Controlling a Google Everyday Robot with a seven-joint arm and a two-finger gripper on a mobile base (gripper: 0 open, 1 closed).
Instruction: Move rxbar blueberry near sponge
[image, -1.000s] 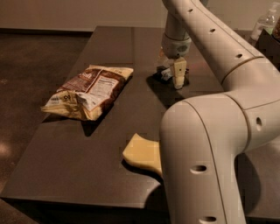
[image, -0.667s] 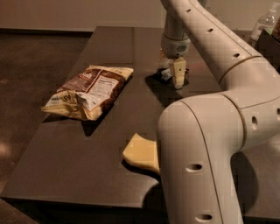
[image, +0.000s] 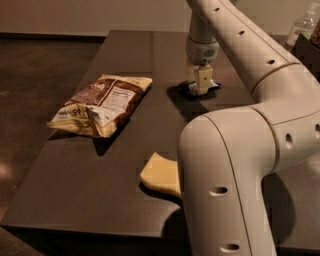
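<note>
Dark brown and matte, the surface (image: 100, 200) fills most of what we see, with a darker floor to its left and a pale wall behind.

Furthest left we find a large brown-and-cream chip bag (image: 102, 104), lying flat with its label up.

Moving right, at the near edge, we see the sponge (image: 161, 174): a pale yellow foam block, its right part hidden behind the robot's bulky cream arm (image: 235, 150).

Further right and well back on the surface lies the rxbar blueberry (image: 186, 90), a small, flat, dark packet. It is well apart from the sponge, so the task looks far from done.

The claw (image: 201, 87) points straight down and sits right on top of the bar, covering its middle. The claw is not pressed together, but we cannot tell whether it is spread or pinching the bar.

We judge the bar to be light, fairly stiff and low to the surface, with a slick wrapper that could slide under a loose hold. The best place to take hold seems to be across its narrow width near the middle, where the packet is firm; the crimped ends would likely fold or slip.

At the far right edge, near the back, we see a clear bottle (image: 302, 27) beside something dark.
</note>
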